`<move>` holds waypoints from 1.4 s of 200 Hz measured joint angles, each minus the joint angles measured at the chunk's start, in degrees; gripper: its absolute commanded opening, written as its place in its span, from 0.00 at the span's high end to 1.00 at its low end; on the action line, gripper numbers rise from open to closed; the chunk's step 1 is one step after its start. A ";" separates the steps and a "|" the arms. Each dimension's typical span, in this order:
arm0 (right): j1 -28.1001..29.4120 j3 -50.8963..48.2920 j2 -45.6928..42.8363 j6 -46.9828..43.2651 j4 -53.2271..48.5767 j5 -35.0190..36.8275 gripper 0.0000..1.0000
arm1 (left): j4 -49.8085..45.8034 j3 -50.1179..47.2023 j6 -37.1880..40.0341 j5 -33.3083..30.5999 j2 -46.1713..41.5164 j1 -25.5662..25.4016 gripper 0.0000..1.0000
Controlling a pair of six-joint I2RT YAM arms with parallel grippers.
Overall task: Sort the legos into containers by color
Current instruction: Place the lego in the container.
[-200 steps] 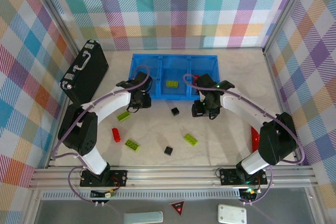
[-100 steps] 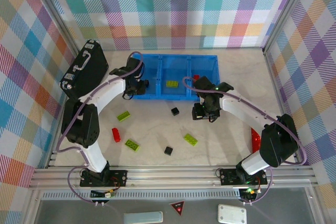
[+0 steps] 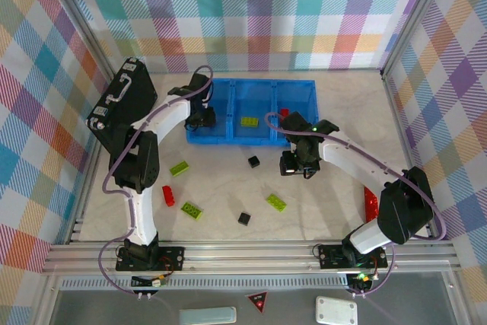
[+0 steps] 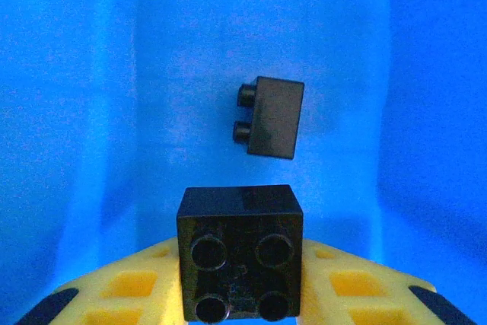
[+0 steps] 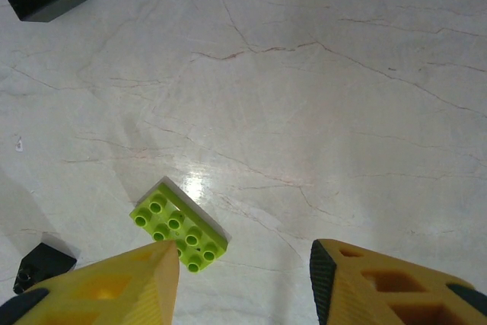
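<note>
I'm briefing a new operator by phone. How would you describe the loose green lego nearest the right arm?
From the blue tray at the far side of the table, come toward the near edge. The lime-green brick is the rightmost loose green one, with a black cube just left of it.

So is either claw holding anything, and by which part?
The left claw pinches a small black plastic cube brick by its two opposite side walls. The right claw is open and holds nothing.

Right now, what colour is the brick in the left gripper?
Black. The brick shows best in the left wrist view, over the tray.
</note>
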 measured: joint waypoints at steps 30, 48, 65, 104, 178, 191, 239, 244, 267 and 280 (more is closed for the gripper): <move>0.22 0.00 0.00 0.04 -0.17 0.17 0.49 | 0.00 0.76 0.44 0.44 2.21 0.00 0.66; 0.28 0.00 0.00 0.07 -0.20 0.17 0.49 | 0.02 0.76 0.44 0.46 3.45 0.00 0.66; 0.28 0.00 0.00 0.07 -0.17 0.17 0.49 | 0.02 0.74 0.46 0.48 4.46 0.00 0.65; 0.33 0.00 0.02 0.04 -0.20 0.17 0.49 | 0.26 -0.07 0.46 1.38 5.25 -0.02 0.64; 1.09 0.00 0.00 0.46 -0.35 0.17 0.49 | 2.78 -3.58 0.39 2.58 5.01 -0.04 0.59; 1.22 0.00 0.00 0.63 -0.35 0.17 0.49 | 3.15 -4.04 0.37 2.67 4.92 -0.07 0.58; 1.46 0.00 0.02 0.66 -0.55 0.20 0.49 | 3.04 -5.05 -0.11 3.06 3.93 -0.15 0.54; 1.51 0.00 0.00 0.66 -0.55 0.20 0.49 | 3.02 -5.05 -0.26 3.06 3.89 -0.15 0.54; 1.62 0.00 0.00 0.68 -0.55 0.22 0.49 | 2.60 -5.05 -0.63 3.28 3.26 -0.15 0.53; 1.73 0.00 0.00 0.68 -0.55 0.22 0.49 | 2.08 -5.05 -0.68 3.37 2.69 -0.15 0.52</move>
